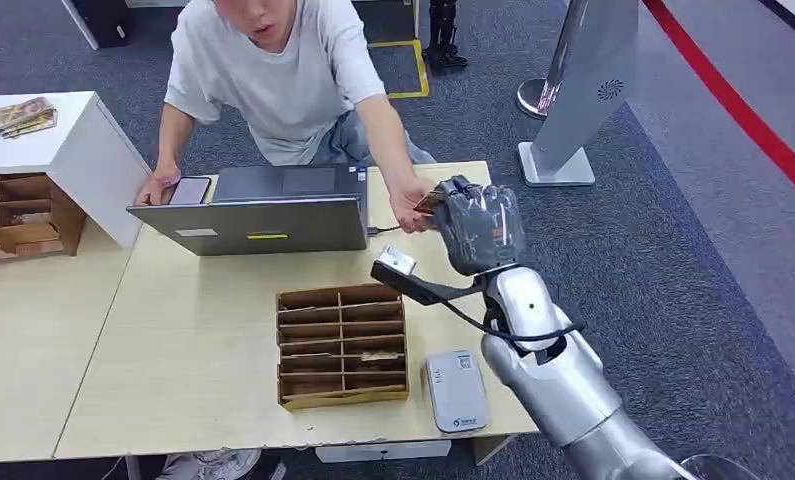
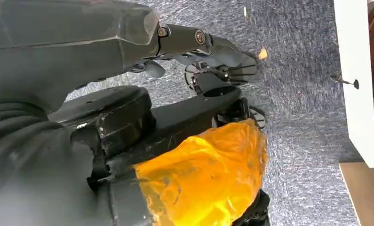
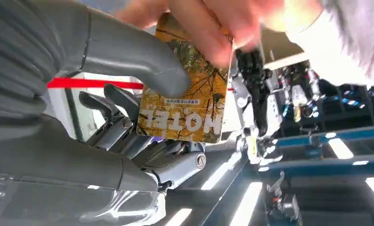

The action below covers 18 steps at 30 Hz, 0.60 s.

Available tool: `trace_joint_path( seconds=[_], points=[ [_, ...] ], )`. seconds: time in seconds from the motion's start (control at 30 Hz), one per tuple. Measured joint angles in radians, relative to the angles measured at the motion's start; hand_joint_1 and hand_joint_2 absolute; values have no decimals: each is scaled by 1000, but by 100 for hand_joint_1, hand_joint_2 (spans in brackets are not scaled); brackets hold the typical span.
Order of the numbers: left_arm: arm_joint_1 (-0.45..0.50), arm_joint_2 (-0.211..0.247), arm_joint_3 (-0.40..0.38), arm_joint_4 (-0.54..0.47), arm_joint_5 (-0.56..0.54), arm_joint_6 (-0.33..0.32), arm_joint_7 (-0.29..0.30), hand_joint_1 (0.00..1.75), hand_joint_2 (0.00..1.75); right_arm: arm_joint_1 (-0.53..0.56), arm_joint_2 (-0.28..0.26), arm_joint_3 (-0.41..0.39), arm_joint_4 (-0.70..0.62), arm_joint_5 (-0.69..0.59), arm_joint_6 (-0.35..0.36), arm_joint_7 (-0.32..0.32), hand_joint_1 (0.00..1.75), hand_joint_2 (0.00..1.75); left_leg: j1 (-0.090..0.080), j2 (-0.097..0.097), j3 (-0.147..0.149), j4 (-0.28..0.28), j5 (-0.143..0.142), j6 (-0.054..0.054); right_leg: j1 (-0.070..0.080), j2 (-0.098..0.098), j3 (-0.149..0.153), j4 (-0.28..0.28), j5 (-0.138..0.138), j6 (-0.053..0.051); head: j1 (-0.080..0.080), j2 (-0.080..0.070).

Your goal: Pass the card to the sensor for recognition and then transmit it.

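Observation:
My right hand (image 1: 480, 228) is raised over the table's far right, beside the laptop, and pinches a yellow hotel card (image 1: 428, 203). In the right wrist view the card (image 3: 185, 103) sits between my thumb (image 3: 128, 56) and the darker fingers. A person's hand (image 1: 410, 213) reaches from across the table, and its fingers (image 3: 213, 28) grip the card's far edge. The grey card sensor (image 1: 455, 390) lies flat at the table's near edge, below my forearm. My left hand (image 2: 208, 44) hangs over the carpet, fingers extended, holding nothing.
A grey laptop (image 1: 263, 215) stands open toward the person, who leans over the table with a phone (image 1: 188, 190) under the other hand. A wooden divider box (image 1: 341, 345) sits mid-table. A white cabinet (image 1: 83, 150) and another wooden rack (image 1: 18, 215) stand left; a kiosk stand (image 1: 573, 100) back right.

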Motion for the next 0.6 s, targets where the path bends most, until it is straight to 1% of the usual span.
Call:
trace_joint_path(
  seconds=[0.03,0.27,0.3,0.37,0.5,0.6],
  points=[
    [0,0,-1,0,0,0,-2,0,0,0,3,2,9,-11,5,-4,0,175,0,0,0,0,0,0,0,0,0,0,0,0,0,0],
    [1,1,-1,0,-8,0,-6,0,0,0,5,10,41,-55,19,-33,0,175,0,0,0,0,0,0,0,0,0,0,0,0,0,0],
    [2,2,-1,0,-9,0,-6,0,0,0,5,11,44,-58,19,-33,0,0,0,0,0,0,0,0,0,0,0,0,0,0,0,0],
    [2,3,-1,0,-9,0,-12,0,0,0,5,13,47,-74,21,-39,0,0,0,0,0,0,0,0,0,0,0,0,0,0,0,0],
    [5,3,0,0,-8,2,-15,0,0,14,6,13,33,-139,6,-73,0,0,0,0,0,0,0,0,0,0,0,0,0,0,0,0],
    [6,3,2,0,-2,12,-14,0,0,39,9,10,2,-216,-10,-114,0,0,0,0,0,0,0,0,0,0,0,0,0,0,0,0]
  ],
)
